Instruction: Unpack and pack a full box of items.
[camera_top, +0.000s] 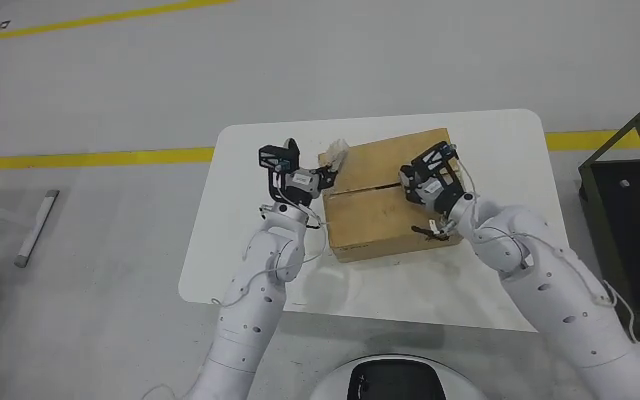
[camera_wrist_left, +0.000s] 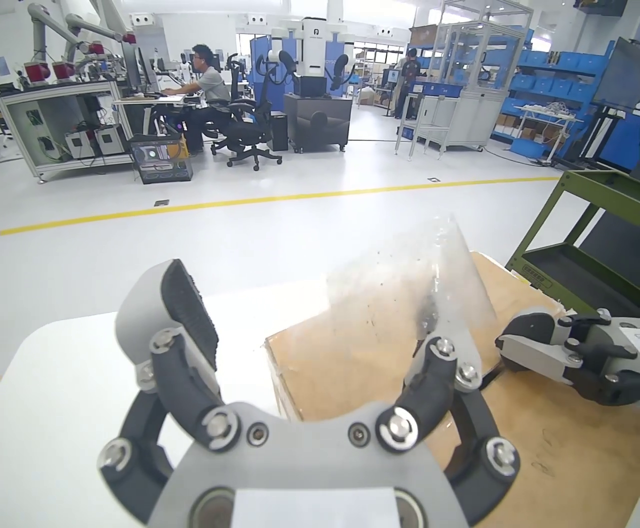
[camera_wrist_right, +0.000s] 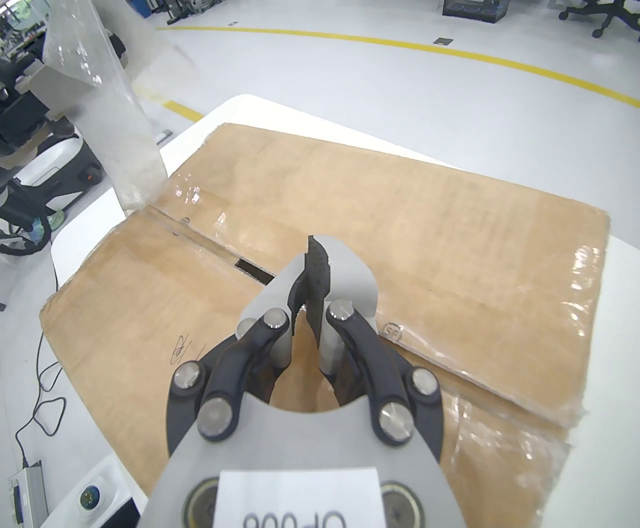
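A closed cardboard box (camera_top: 380, 215) lies on the white table (camera_top: 480, 290), with a seam running along its top. My left gripper (camera_top: 322, 178) is at the box's left end, fingers spread open (camera_wrist_left: 310, 320). A strip of clear tape (camera_wrist_left: 420, 280) clings to one of its fingers (camera_wrist_left: 445, 350) and stands up from the box (camera_wrist_left: 360, 360); it is the pale scrap (camera_top: 335, 152) in the top view. My right gripper (camera_top: 410, 185) hovers shut over the seam near the box's right half (camera_wrist_right: 316, 260). Beyond it the tape (camera_wrist_right: 110, 125) rises from the box top (camera_wrist_right: 450, 240).
A green metal cart (camera_top: 610, 190) stands off the table's right side (camera_wrist_left: 565, 240). Bare table surface lies in front of the box and to its left. A yellow floor line (camera_top: 100, 158) runs behind the table.
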